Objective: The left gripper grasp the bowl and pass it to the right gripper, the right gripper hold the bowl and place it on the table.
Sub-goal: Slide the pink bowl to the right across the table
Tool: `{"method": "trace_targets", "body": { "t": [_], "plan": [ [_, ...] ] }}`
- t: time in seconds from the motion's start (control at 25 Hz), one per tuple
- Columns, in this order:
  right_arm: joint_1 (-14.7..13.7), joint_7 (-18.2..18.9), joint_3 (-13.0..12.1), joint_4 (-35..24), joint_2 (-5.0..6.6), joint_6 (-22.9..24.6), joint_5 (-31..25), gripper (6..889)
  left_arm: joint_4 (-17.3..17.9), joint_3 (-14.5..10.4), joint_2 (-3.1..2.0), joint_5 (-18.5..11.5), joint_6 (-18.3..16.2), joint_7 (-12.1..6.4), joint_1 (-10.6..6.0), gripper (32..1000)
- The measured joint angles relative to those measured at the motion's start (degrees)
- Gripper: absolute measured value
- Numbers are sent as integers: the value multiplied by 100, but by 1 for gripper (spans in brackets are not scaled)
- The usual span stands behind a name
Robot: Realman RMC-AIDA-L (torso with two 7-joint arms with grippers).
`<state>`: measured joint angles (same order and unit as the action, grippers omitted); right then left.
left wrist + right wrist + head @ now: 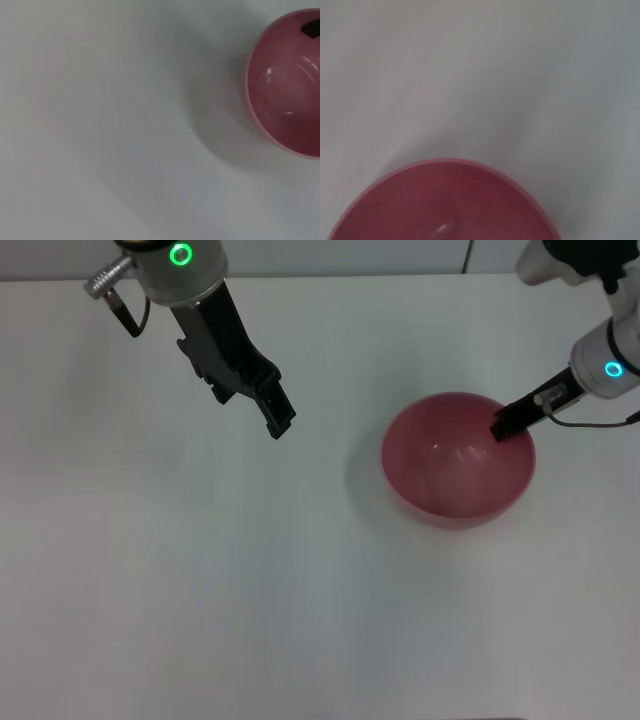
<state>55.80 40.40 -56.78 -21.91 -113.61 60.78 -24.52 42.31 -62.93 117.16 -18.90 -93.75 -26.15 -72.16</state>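
Bowl point(458, 460) first: the glossy pink-red plastic bowl sat upright on the right side of the white matte worktop point(200, 590), casting a soft shadow to its left, and whether its base already bore on the surface or hung just above it I could not tell. My right gripper point(510, 422), on the arm with the cyan-blue ring, reached in from the far right, and its black fingers met the bowl's far-right rim. They looked closed on that rim, one tip showing inside the wall, though the outer finger was hidden from me. In the left wrist view the same dark tip point(311, 28) showed inside the bowl point(285, 85), and my right wrist view caught only the smooth curved rim point(445, 162) with bare worktop beyond it.

My left gripper point(275, 415), on the arm with the green ring, hung well apart to the left of the bowl and held nothing; its fingers pointed down and toward the right, and whether they were parted or together I could not tell.

So the relation that counted was simple: the bowl lay to the right of my left fingers and against my right ones, the right arm by far the nearer. Being round, it had no long axis to line up. I judged the handover done and the setting-down nearly so. The slick, thin wall would slip easily under a rim pinch, so letting go called for a level, settled base.
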Motion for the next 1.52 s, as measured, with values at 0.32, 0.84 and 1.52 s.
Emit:
{"method": "trace_targets", "body": {
  "t": [0.32, 0.84, 1.52],
  "plan": [
    [-17, 3, 0, 3, -3, -71, 1, 29, -3, 0, 0, 0, 6, -10, 1, 861],
    [-26, 3, 0, 10, -54, -135, 80, 29, -4, 0, 0, 0, 5, -39, 0, 861],
    [-11, -12, 0, 91, -65, -166, 139, 32, -4, 0, 0, 0, 13, -53, 0, 861]
  ]
}}
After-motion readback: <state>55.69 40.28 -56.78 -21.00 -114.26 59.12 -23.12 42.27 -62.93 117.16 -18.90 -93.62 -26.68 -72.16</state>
